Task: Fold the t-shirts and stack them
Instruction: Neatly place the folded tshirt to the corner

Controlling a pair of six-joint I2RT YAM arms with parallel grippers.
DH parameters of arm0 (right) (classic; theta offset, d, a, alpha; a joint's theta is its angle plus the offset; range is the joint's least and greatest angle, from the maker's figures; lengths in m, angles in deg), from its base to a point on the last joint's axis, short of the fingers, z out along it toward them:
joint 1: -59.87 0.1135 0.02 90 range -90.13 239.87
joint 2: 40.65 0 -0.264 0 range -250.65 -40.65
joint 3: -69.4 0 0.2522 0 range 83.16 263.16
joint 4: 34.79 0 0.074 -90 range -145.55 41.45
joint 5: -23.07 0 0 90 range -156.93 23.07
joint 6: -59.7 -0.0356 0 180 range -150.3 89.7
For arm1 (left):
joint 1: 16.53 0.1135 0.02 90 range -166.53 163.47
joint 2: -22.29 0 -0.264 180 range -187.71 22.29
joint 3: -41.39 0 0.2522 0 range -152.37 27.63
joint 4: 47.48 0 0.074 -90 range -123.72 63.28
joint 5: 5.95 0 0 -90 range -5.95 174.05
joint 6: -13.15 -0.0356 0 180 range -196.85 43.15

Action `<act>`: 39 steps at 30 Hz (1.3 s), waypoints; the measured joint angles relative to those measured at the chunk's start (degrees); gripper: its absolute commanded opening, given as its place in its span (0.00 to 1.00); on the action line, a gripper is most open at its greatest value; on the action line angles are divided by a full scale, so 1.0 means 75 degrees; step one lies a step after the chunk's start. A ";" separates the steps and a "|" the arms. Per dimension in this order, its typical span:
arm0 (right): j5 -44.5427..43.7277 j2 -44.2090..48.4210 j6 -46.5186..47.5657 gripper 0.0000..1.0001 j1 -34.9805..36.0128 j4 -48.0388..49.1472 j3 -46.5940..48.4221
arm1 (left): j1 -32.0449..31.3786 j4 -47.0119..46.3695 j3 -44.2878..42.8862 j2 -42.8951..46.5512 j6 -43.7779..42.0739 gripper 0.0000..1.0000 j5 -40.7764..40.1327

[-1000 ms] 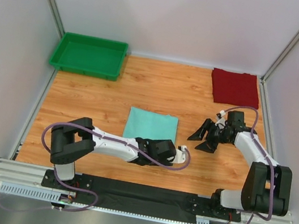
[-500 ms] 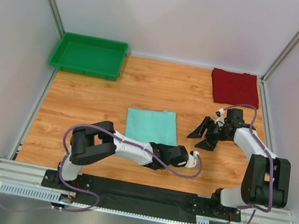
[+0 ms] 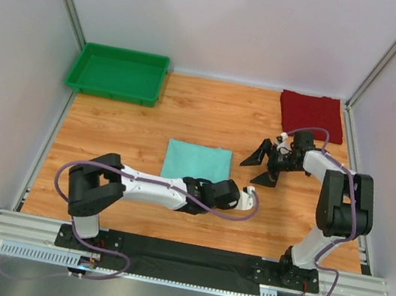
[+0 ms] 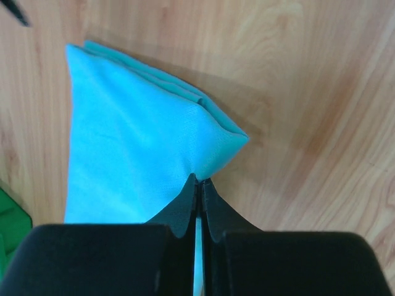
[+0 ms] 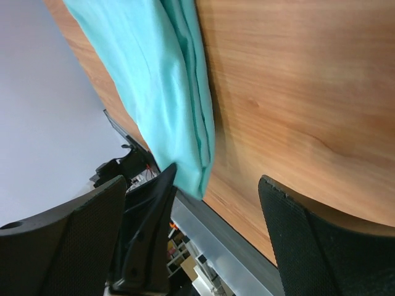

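The mint-green t-shirt (image 3: 195, 163) lies folded into a flat rectangle at the middle of the table (image 3: 124, 136), its layered edges stacked evenly in the left wrist view. The left end effector (image 4: 199, 184) is closed tight on the cloth at the shirt's 5 o'clock corner, pinching the layers together, probably so the bundle can be dragged or lifted as one piece. The right end effector (image 3: 249, 170) hovers just off the shirt's 3 o'clock edge with its jaws spread wide and nothing between them, seemingly lined up to take the other corner. The dark red t-shirt (image 3: 311, 115), also folded, waits at 1 o'clock on the table, a likely base for the stack. A green plastic tray (image 3: 119, 74) sits at 11 o'clock. No brand, label or writing can be read on anything; no neck label shows.
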 measured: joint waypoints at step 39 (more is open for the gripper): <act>-0.1396 -0.2396 -0.0787 0.00 0.2087 0.1256 0.2445 | 0.0889 0.1448 -0.0236 0.2736 0.2279 0.81 0.0947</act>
